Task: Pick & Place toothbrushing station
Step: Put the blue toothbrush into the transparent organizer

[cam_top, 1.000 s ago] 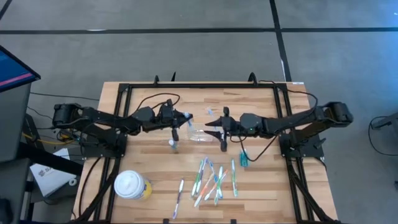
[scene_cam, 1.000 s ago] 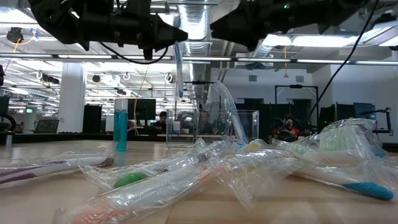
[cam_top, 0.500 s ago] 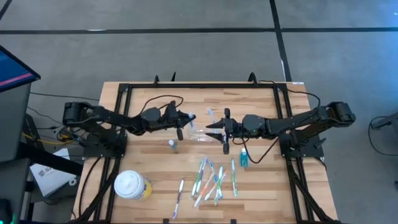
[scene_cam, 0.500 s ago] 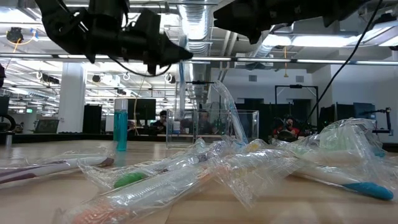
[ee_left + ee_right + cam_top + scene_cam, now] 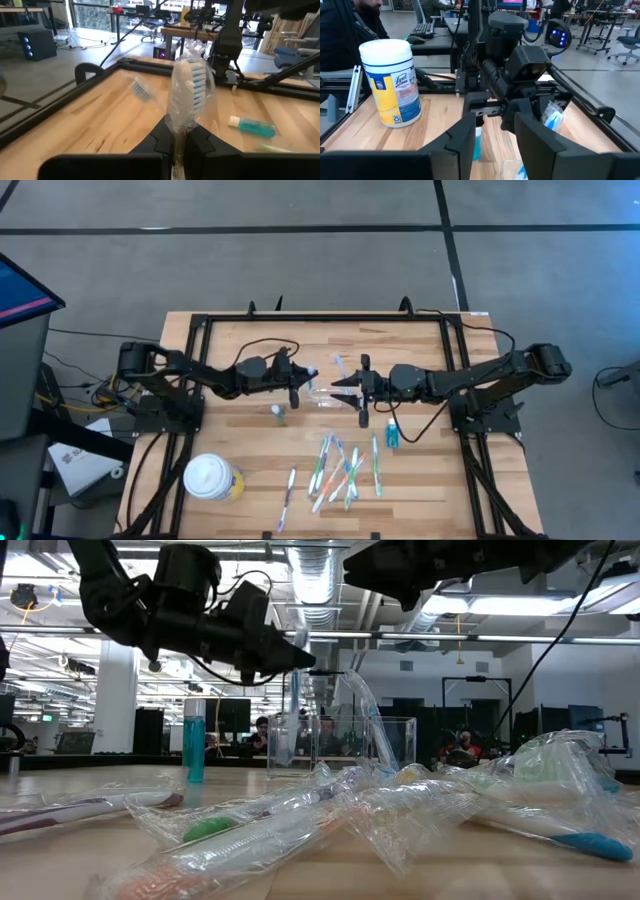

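One plastic-wrapped white-and-blue toothbrush sits clamped in your left jaws above the small clear oblong plastic holder, ready to drop in, while your right jaws stand apart just beside it.

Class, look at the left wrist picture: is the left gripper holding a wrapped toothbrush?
Yes. The left gripper is shut on a toothbrush in clear wrapping, head up.

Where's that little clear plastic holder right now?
In the high view the clear holder sits mid-table between the two grippers; the left gripper, shut on a wrapped toothbrush, is just beside it.
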{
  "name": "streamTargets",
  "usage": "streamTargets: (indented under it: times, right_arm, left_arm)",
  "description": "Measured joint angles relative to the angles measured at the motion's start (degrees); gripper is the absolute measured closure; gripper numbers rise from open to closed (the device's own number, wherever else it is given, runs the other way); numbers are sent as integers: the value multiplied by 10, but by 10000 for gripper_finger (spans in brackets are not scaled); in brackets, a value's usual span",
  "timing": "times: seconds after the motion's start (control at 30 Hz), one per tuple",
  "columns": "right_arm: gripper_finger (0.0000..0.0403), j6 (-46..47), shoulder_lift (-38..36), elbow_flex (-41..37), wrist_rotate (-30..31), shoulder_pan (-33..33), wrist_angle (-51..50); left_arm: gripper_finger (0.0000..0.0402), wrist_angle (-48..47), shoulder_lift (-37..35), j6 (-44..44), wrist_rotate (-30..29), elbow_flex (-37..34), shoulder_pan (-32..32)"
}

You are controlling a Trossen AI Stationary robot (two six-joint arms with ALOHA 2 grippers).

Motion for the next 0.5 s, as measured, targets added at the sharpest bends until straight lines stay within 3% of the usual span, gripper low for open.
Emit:
streamTargets:
  times: [0.5]
  right_arm:
    - [274,-1,0,0,0,0,-7]
  left_arm:
    - [351,1,0,-1,-1,0,0]
